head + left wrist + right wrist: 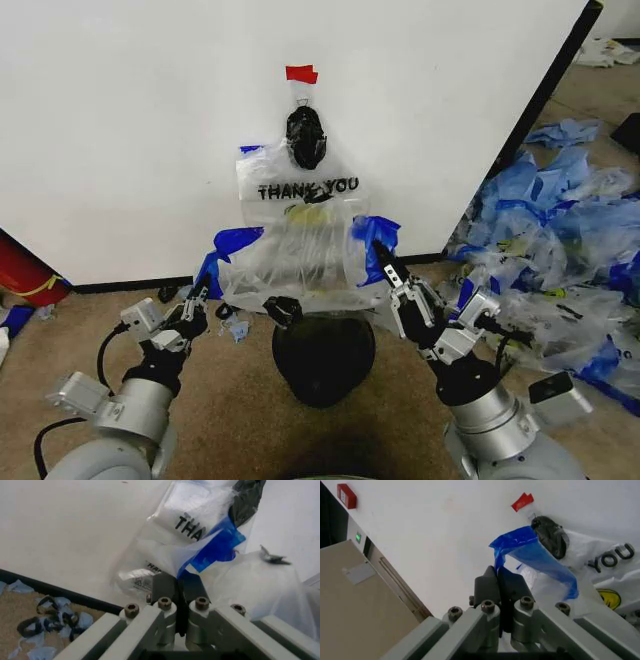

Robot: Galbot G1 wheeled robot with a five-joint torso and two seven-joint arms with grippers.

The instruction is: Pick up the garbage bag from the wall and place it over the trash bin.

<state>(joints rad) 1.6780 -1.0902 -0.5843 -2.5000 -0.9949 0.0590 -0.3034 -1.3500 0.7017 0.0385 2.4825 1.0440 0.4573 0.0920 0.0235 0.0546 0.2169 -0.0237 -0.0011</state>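
To my right I see a heap of blue-and-clear bags (560, 250) spread over the tan carpet (230, 400), reaching from beside the panel's edge out toward the far corner — more loose white plastic (610, 52) lies further back there. At the far left, low against the floor, sits a red object with a yellow band (25, 275); I cannot tell what it is. Small blue and black scraps (45, 624) litter the carpet along the black base strip. On the white panel, near its edge, I see a small red box (346, 495) and, below it on the room's far wall, a green light (358, 537) beside a pale wooden door (360, 603) — its hinged edge has a darker frame.
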